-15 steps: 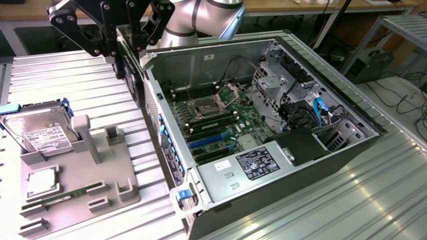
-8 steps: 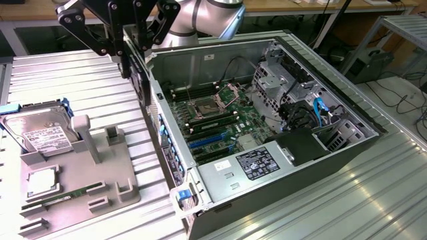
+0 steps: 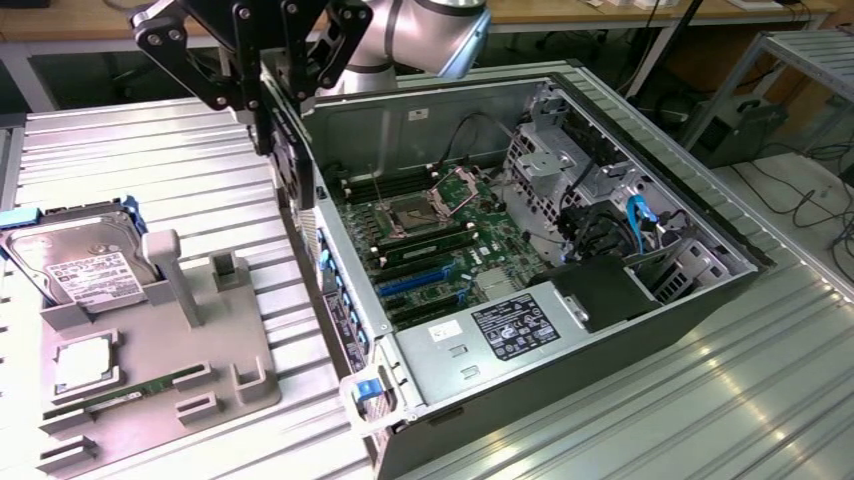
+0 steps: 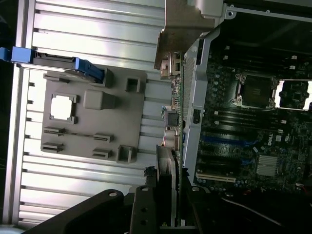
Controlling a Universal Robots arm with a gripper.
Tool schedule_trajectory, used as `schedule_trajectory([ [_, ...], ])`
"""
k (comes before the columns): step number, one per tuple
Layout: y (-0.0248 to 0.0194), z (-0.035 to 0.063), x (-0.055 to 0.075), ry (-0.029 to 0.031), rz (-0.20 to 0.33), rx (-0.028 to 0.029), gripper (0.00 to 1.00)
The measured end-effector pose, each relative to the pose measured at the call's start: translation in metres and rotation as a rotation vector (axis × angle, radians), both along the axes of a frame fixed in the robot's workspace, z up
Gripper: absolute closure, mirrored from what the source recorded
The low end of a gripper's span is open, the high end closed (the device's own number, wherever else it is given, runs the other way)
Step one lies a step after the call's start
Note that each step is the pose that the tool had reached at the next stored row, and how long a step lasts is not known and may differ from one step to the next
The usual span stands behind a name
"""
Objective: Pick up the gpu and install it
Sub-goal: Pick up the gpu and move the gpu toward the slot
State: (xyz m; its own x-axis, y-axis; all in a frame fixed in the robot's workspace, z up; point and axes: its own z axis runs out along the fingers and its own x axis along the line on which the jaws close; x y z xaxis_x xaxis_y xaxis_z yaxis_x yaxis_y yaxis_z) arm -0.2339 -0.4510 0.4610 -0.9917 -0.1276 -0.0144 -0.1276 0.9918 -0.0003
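Ext view: my gripper (image 3: pixel 283 100) is up at the top, fingers pinched on the gpu (image 3: pixel 287 150). Card hangs upright, edge down, over the wall of the PC case (image 3: pixel 601 400) on the exterior view's left. It's clear of the motherboard (image 3: pixel 441 250), not seated in any slot. Grey fixture (image 3: pixel 227 370) sits beside the case w/ the hard drive (image 3: pixel 80 265) standing in it.

Wrist view: gpu (image 4: pixel 176 112) seen edge-on, clamped in my gripper (image 4: pixel 170 200). Its pale bracket (image 4: pixel 187 24) is at the end away from the fingers. Card lines up along the case wall, between fixture (image 4: pixel 126 117) and motherboard (image 4: pixel 243 131).
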Motion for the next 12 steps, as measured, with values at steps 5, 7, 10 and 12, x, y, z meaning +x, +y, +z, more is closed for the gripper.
schedule_trajectory([
  [5, 0.0000, 0.0000, 0.004, 0.0000, 0.000, 0.0000, 0.72],
  [7, 0.0000, -0.0001, 0.006, 0.0001, 0.000, -0.0001, 0.72],
  [10, 0.0000, -0.0001, 0.009, 0.0000, 0.000, -0.0001, 0.72],
  [12, 0.0000, -0.0002, 0.011, 0.0000, 0.000, -0.0001, 0.72],
])
